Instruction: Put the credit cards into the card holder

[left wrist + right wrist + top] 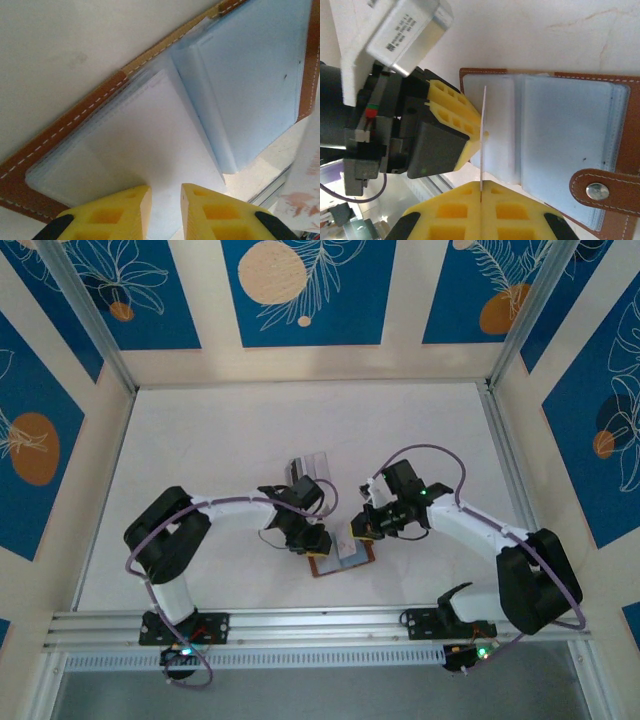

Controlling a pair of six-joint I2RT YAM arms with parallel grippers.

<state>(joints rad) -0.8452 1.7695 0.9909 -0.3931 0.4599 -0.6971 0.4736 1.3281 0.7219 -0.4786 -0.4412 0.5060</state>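
At mid-desk [220, 430], near the arm bases: card holder [343, 558] lies open and flat, bluish pockets [560, 125] up, snap tab [600, 191] out to one side. Right gripper [481, 194] is clamped on one credit card [482, 125], held edge-on, approx. upright, over the pocket side nearest the left gripper [165, 200]. Left gripper jaws are narrow but apart, nothing seen betw. them. Its tips are at the pale pocket leaf [150, 135]; whether they press it, cannot tell. In the right wrist view its finger sits just beside the card.

Assessment: step in hand = feeding the card into a pocket. Card not yet in.

Recommendations:
1. Hold card edge parallel w/ the pocket mouth, no skew.
2. Tilt card toward the pocket's plane before pushing, else the edge will likely butt the leaf.
3. Left gripper to pin the holder so it can't slide.
4. Push slowly; release only once well seated.

Risk: thin card may bow or slip in the grip.
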